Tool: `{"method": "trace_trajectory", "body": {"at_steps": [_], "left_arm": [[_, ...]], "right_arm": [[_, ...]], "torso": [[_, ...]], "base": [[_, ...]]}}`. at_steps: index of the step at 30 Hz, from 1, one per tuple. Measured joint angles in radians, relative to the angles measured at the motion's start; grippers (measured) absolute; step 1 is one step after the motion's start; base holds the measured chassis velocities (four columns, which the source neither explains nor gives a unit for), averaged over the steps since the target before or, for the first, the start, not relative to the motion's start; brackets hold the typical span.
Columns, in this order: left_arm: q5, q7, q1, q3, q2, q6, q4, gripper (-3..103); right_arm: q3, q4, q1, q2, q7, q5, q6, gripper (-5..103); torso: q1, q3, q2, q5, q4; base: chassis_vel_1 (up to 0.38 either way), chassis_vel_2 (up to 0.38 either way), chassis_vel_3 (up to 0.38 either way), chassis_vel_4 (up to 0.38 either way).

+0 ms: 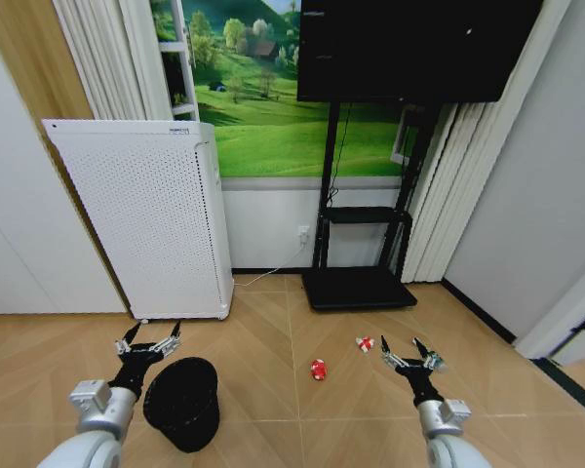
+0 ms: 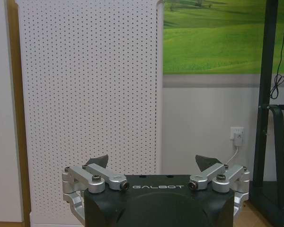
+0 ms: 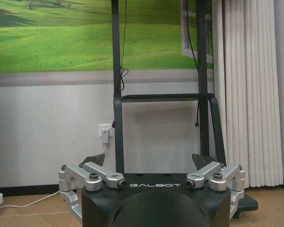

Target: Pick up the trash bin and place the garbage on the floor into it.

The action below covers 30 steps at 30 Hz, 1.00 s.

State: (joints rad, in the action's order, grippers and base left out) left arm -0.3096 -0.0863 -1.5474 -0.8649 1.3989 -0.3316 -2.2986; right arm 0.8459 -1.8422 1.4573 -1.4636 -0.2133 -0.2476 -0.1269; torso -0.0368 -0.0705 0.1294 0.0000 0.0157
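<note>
The bin (image 1: 182,402) stands on the floor (image 1: 273,390) just beside the left end effector (image 1: 148,341), fingers apart. The right end effector (image 1: 410,354), also spread, hovers near what seems a bottle (image 1: 437,364); two wrappers (image 1: 318,370) lie between.

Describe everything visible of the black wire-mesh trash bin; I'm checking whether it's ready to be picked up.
The small black round wire-mesh trash bin stands upright on the wooden herringbone floor, tapering slightly toward its base, mouth open upward, its inside too dark to read. It sits in front of the white perforated appliance. The left claw, open, hovers just beyond its rim; nothing grips it.
</note>
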Motion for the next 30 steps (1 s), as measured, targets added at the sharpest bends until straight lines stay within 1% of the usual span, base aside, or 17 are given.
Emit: {"method": "trace_trajectory", "body": {"at_steps": [2, 8, 10, 18, 21, 22, 24, 30], "left_arm": [[-0.001, 0.000, 0.000, -0.001, -0.003, 0.001, 0.001, 100], [-0.001, 0.000, -0.001, 0.000, -0.004, 0.001, 0.003, 100], [-0.001, -0.001, 0.000, 0.001, -0.004, 0.001, 0.003, 100], [-0.001, -0.002, 0.001, 0.002, -0.004, 0.001, 0.006, 100], [-0.001, -0.002, 0.002, 0.001, -0.004, 0.001, 0.010, 100], [-0.001, -0.002, 0.002, 0.001, -0.004, 0.001, 0.010, 100], [0.001, -0.002, 0.004, 0.001, -0.003, 0.002, 0.014, 100], [0.006, 0.000, 0.005, 0.001, 0.000, 0.003, 0.017, 100]], "right_arm": [[-0.003, 0.000, 0.000, 0.001, 0.001, 0.001, 0.000, 100], [-0.003, 0.002, -0.001, 0.001, 0.001, 0.001, 0.000, 100], [-0.003, 0.004, -0.001, 0.001, 0.001, 0.001, 0.000, 100], [-0.002, 0.005, -0.002, 0.001, 0.001, 0.001, 0.000, 100], [-0.001, 0.005, -0.005, 0.001, 0.002, 0.001, 0.000, 100], [-0.001, 0.005, -0.005, 0.001, 0.002, 0.001, 0.000, 100], [0.001, 0.006, -0.006, 0.002, 0.004, 0.000, 0.001, 100], [0.003, 0.008, -0.005, 0.003, 0.004, -0.001, 0.001, 100]], "torso": [[0.002, 0.011, -0.013, 0.0000, 0.0000], [0.006, 0.026, -0.032, 0.0000, 0.0000], [0.007, 0.035, -0.042, 0.0000, 0.0000], [0.008, 0.052, -0.060, 0.0000, 0.0000], [0.009, 0.068, -0.077, 0.0000, 0.0000], [0.009, 0.068, -0.077, 0.0000, 0.0000], [0.013, 0.071, -0.092, 0.0000, 0.0000], [0.014, 0.071, -0.095, 0.0000, 0.0000]], "base": [[0.000, 0.000, 0.000, 0.000], [0.000, 0.000, 0.000, 0.000], [0.000, 0.000, 0.000, 0.000], [0.000, 0.000, 0.000, 0.000], [0.000, 0.000, 0.000, 0.000], [0.000, 0.000, 0.000, 0.000], [0.000, 0.000, 0.000, 0.000], [0.000, 0.000, 0.000, 0.000]]}}
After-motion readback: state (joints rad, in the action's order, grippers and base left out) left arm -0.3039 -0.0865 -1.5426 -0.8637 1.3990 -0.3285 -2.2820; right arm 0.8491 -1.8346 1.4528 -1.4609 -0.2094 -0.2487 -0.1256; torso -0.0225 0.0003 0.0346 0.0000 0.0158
